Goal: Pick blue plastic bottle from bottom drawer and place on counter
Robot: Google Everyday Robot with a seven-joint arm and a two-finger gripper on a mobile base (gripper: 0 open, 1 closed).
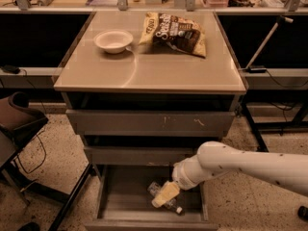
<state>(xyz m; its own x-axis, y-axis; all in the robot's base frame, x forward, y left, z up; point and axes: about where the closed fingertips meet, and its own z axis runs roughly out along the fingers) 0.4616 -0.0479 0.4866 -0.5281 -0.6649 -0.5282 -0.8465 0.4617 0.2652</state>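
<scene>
The bottle [154,187] lay flat in the bottom drawer [122,196], below the table's [144,71] front edge. The tool [165,195] hovered over its middle; it was fully open. Likely light, crushable, slippery: grip mid-body, gently.
</scene>
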